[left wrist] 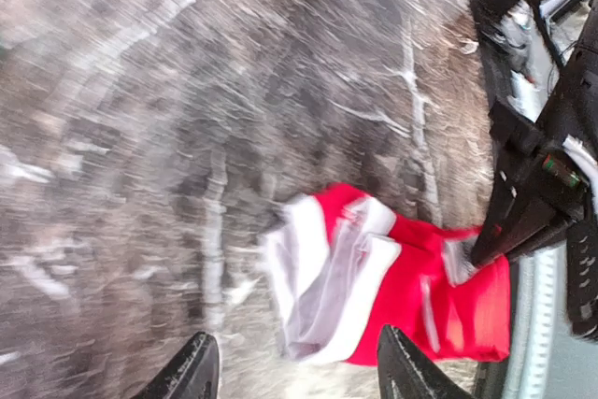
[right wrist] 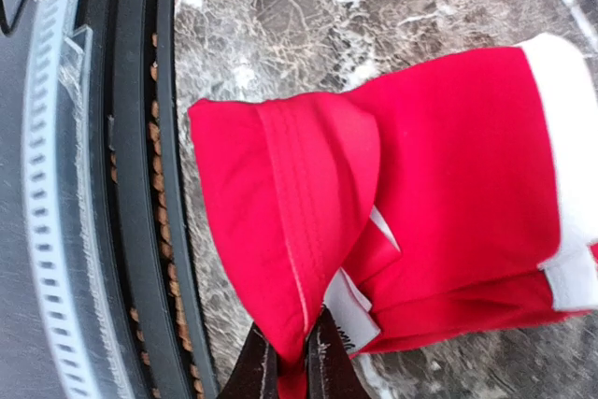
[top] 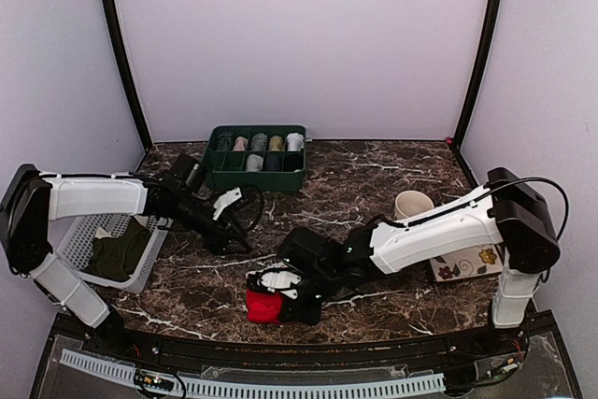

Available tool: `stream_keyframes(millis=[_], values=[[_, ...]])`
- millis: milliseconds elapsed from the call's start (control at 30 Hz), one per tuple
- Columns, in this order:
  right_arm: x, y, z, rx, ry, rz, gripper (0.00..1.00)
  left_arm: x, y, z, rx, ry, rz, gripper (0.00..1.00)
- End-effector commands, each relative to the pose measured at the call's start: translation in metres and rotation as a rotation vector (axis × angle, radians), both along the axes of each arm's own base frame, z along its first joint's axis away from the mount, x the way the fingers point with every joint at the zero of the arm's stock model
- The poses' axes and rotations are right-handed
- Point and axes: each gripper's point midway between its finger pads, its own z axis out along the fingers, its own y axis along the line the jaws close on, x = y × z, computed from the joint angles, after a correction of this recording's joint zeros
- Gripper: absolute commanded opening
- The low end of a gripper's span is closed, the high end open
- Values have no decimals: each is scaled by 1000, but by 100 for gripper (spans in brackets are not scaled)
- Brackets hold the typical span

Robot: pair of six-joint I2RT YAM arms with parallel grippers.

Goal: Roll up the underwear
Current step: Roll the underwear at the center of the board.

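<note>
Right gripper (right wrist: 291, 350) jaws clamp a thin underwear (right wrist: 420, 203) fold at 6 o'clock on the counter (top: 392, 175); left gripper (left wrist: 297, 341) jaws gape empty. Pinch may slip, loosening the roll.

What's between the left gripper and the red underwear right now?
Only bare marble tabletop: the left wrist view shows nothing between the open left gripper and the underwear.
</note>
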Motion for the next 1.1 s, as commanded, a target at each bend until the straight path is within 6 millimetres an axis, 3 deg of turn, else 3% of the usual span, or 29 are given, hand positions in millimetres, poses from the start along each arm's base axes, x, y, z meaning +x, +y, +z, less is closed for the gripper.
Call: stream_keyframes(millis=[0, 200, 367, 600, 933, 1067], values=[[-13, -2, -8, -117, 322, -50, 0, 22, 19, 16, 26, -230, 138, 62], [-9, 6, -5, -210, 519, -109, 0, 29, 43, 52, -23, -416, 294, 64], [-8, 9, -9, -260, 692, -160, 0, 18, 55, 60, -27, -449, 321, 64], [8, 11, -19, -268, 833, -241, 0, -24, 51, 62, -58, -401, 162, 61], [29, 10, -29, -263, 886, -314, 0, -121, 7, 16, 100, -365, -253, 59], [32, 12, -29, -265, 885, -315, 0, -130, -2, 2, 142, -356, -298, 59]])
